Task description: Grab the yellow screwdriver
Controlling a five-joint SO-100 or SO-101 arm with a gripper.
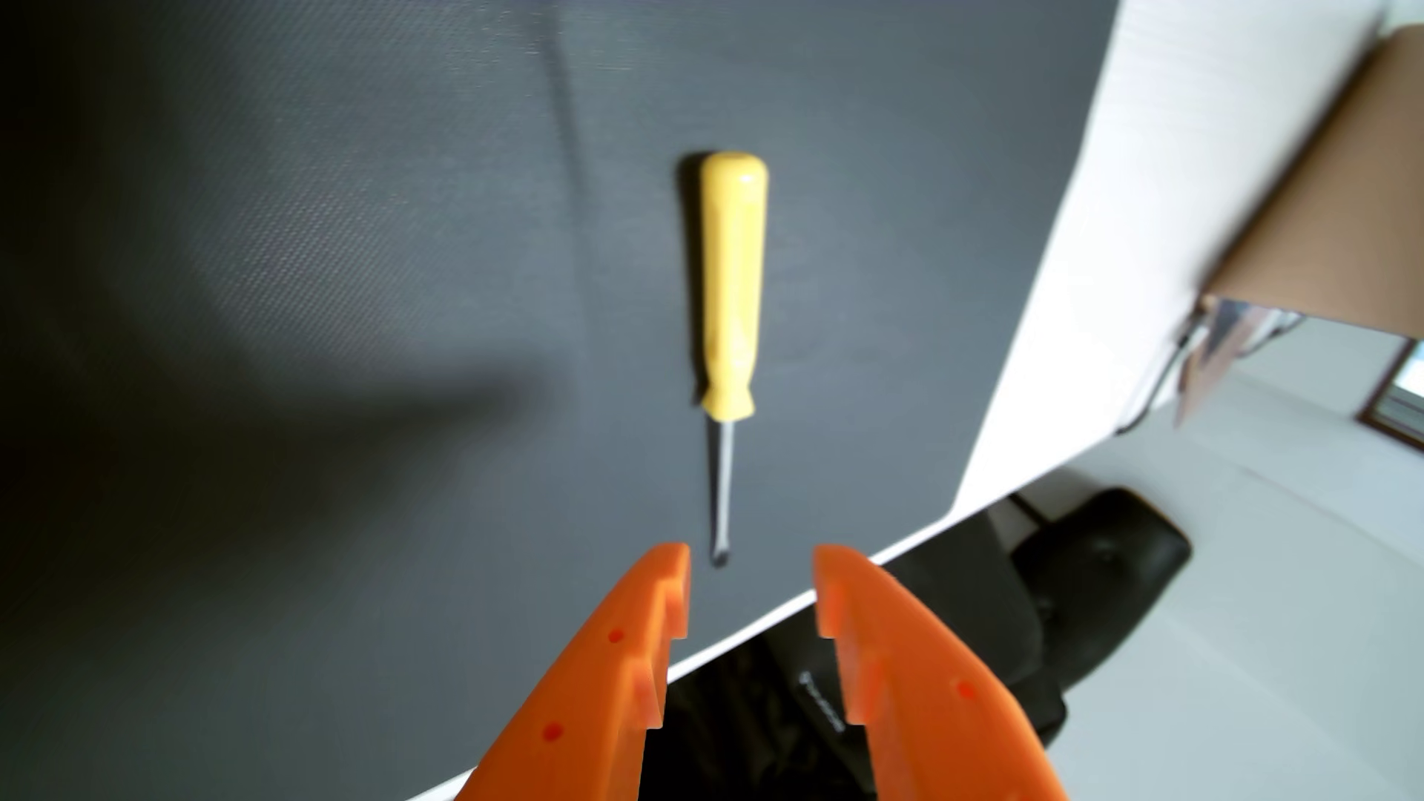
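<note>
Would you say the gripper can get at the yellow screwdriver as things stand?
Probably yes. The gripper is open, its jaws apart just short of the shaft tip, and the yellow screwdriver lies alone on the dark mat, with nothing between them.

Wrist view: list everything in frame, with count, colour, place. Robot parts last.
screwdriver: 1, yellow handle with dark metal shaft, lying flat mid-frame on the mat, tip towards the pincer
mat: 1, dark grey, covers most of the frame
table: 1, white, bare strip right of the mat
cardboard box: 1, brown, upper right corner on the table
chair: 1, black, beyond the table edge, lower right
floor: pale, right side past the table
pincer: 1, orange, open, enters from the bottom edge; the screwdriver tip sits just above the gap between its fingers, near the left one
</note>
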